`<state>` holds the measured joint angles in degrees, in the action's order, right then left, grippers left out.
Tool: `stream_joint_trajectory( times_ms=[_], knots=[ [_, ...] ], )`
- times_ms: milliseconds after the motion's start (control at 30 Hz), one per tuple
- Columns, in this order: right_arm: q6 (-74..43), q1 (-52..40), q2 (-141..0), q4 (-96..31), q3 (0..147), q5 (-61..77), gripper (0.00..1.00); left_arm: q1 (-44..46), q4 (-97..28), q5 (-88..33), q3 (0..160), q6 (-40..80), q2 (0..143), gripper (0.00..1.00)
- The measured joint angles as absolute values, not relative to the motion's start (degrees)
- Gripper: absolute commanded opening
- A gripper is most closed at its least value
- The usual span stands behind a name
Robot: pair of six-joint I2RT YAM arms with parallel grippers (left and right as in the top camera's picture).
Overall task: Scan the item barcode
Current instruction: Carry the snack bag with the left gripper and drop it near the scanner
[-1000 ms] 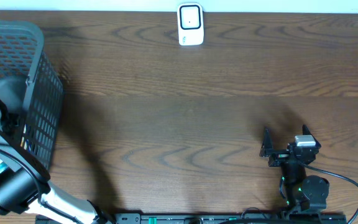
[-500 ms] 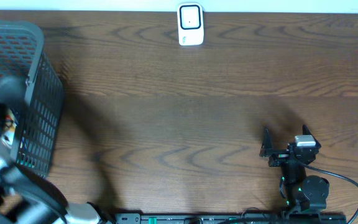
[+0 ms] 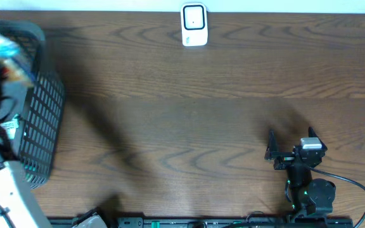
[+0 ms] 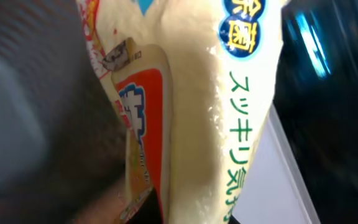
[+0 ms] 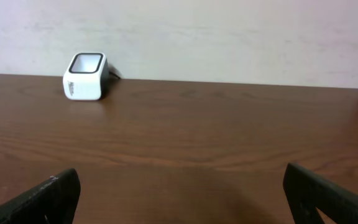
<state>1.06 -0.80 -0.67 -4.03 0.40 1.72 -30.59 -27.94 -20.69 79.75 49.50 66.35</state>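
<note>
My left tool point(image 3: 0, 63) is pressed together at the far left edge of the overhead view, above the dark grey plastic mesh basket point(image 3: 43, 107). Its wrist camera is filled by a cream plastic packet point(image 4: 191, 124) with green Japanese lettering and a red label, so close that I cannot see the fingers themselves. The tool appears to be pinching the cream plastic packet, but the overhead view is badly blurred there, so I am not fully sure of the grip. The packet is up over the basket's rim, well apart from the small white box-shaped scanner point(image 3: 194, 25) standing at the far edge of the dark brown wooden worktop point(image 3: 189, 126). My right tool point(image 5: 185, 196) is spread wide and holds nothing, low over the worktop near its front right, facing the scanner.
</note>
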Motion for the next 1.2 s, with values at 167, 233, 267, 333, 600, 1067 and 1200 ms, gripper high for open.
stream_joint_trajectory(
  times_ms=[167, 233, 267, 333, 600, 1067, 1200],
  knots=[
    [1.04, -0.8, -0.67, -4.03, 0.4, 1.72, 0.99, -15.18, -26.61, -22.48, 79.75, 43.33, 67.37, 0.1],
    [1.04, -0.8, -0.69, -4.03, 0.4, 1.72, 0.99, -10.59, -26.57, -21.63, 79.75, 40.21, 67.48, 0.1],
    [1.06, -0.8, -0.69, -4.05, 0.4, 1.72, 0.99, -8.29, -26.72, -21.47, 79.75, 38.61, 67.61, 0.1],
    [1.04, -0.8, -0.69, -4.03, 0.4, 1.72, 0.99, -3.51, -28.42, -20.73, 79.79, 35.97, 68.2, 0.1],
    [1.06, -0.8, -0.69, -4.03, 0.4, 1.72, 0.99, 15.57, -35.16, -20.29, 79.81, 32.08, 82.15, 0.11],
    [1.06, -0.8, -0.69, -4.03, 0.4, 1.72, 0.99, 32.67, -17.34, -17.78, 79.81, 37.19, 111.53, 0.5],
    [1.04, -0.8, -0.69, -4.05, 0.4, 1.72, 0.99, 35.0, -14.46, -17.82, 79.81, 38.33, 111.96, 0.51]
  ],
)
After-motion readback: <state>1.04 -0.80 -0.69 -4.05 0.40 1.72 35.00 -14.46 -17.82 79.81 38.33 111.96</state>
